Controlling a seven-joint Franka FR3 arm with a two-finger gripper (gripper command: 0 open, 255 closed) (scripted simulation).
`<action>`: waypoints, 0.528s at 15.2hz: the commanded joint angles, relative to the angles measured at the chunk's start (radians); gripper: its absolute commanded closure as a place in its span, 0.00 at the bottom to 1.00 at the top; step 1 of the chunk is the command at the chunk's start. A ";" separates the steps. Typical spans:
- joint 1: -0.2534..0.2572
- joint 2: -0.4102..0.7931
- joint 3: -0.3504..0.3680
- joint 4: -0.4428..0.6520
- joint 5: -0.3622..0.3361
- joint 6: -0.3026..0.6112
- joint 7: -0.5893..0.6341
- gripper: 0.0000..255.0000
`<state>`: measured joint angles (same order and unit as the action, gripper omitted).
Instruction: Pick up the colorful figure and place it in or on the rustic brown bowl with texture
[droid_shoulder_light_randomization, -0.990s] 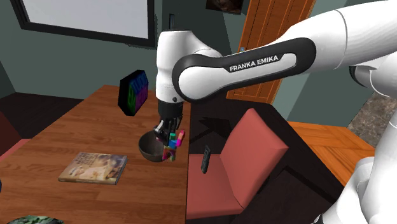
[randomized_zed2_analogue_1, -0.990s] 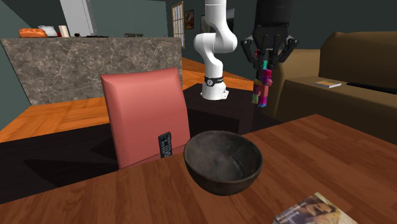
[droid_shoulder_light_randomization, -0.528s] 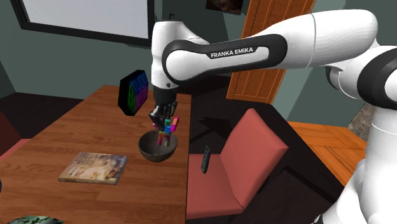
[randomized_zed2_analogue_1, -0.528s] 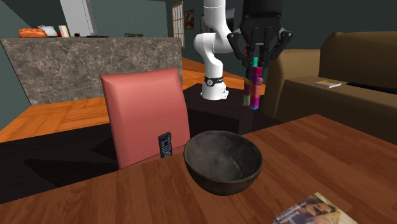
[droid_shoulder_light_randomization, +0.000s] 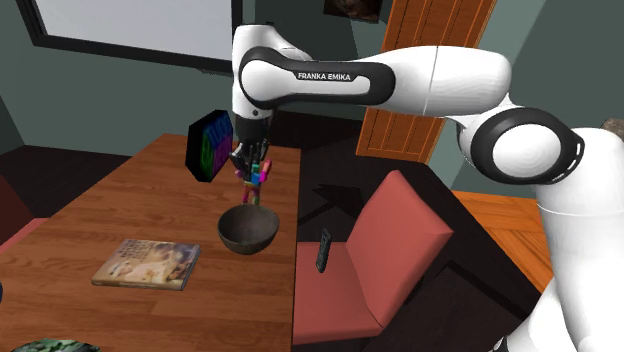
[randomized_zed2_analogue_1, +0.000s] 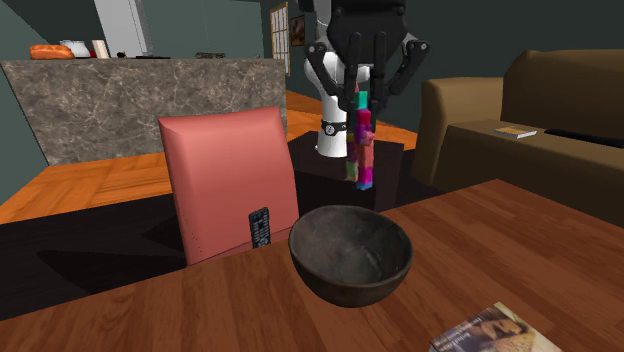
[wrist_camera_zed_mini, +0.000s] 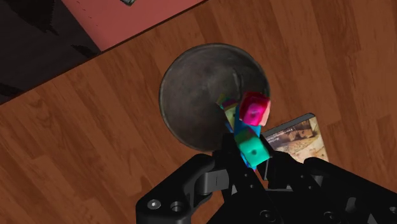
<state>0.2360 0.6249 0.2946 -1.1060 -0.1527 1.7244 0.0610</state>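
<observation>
The colourful figure (droid_shoulder_light_randomization: 257, 178), a stack of pink, teal, blue and green blocks, hangs in the air held by my black gripper (droid_shoulder_light_randomization: 247, 160), which is shut on its upper end. In the second exterior view the figure (randomized_zed2_analogue_1: 362, 140) dangles from the gripper (randomized_zed2_analogue_1: 364, 92) above and behind the dark rough bowl (randomized_zed2_analogue_1: 351, 252). The bowl (droid_shoulder_light_randomization: 248, 229) stands on the wooden table (droid_shoulder_light_randomization: 120, 210) near its edge beside the chair. Seen from the wrist, the figure (wrist_camera_zed_mini: 249, 127) points down over the bowl (wrist_camera_zed_mini: 198, 95), toward the rim nearest the magazine.
A magazine (droid_shoulder_light_randomization: 146, 264) lies on the table at the shoulder view's left of the bowl. A black box with colourful print (droid_shoulder_light_randomization: 211, 145) stands at the table's far end. A pink chair (droid_shoulder_light_randomization: 372, 255) with a remote (droid_shoulder_light_randomization: 323, 250) on it adjoins the table edge.
The arm has lifted and swung the figure up and toward the shoulder view's left, from beside the bowl's chair-side rim to above the bowl. The bowl has not moved.
</observation>
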 joint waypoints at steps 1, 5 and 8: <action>-0.002 0.022 -0.004 0.017 -0.003 0.004 -0.007 1.00; -0.008 0.018 -0.004 -0.042 -0.004 0.060 -0.005 1.00; -0.012 0.020 -0.005 -0.081 -0.005 0.100 -0.003 1.00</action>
<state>0.2257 0.6448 0.2897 -1.1744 -0.1574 1.8114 0.0576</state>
